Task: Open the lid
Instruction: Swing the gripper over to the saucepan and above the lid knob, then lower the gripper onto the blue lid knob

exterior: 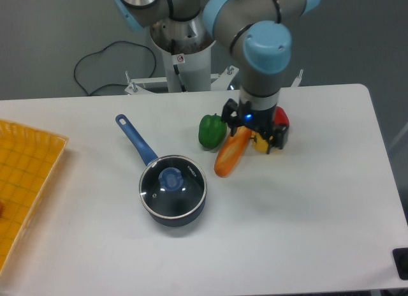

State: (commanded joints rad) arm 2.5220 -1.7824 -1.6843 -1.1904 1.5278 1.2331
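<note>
We find the lid (173,185) seated on the saucepan (185,216) near the middle of the table (306,207), so nothing of the opening is done yet. Our gripper (254,130) hangs over the vegetables, well apart from the blue knob (171,178), fingers apparently spread and holding nothing. Reaching, grasping and lifting all remain.

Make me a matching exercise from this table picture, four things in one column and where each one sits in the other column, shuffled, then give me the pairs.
Things:
1. lid
2. green pepper
3. gripper
4. yellow tray

Places:
A. at the table's left edge
B. above the long orange loaf
C. on the blue saucepan
D. just left of the loaf's upper end

Pairs: 1-C, 2-D, 3-B, 4-A
</note>
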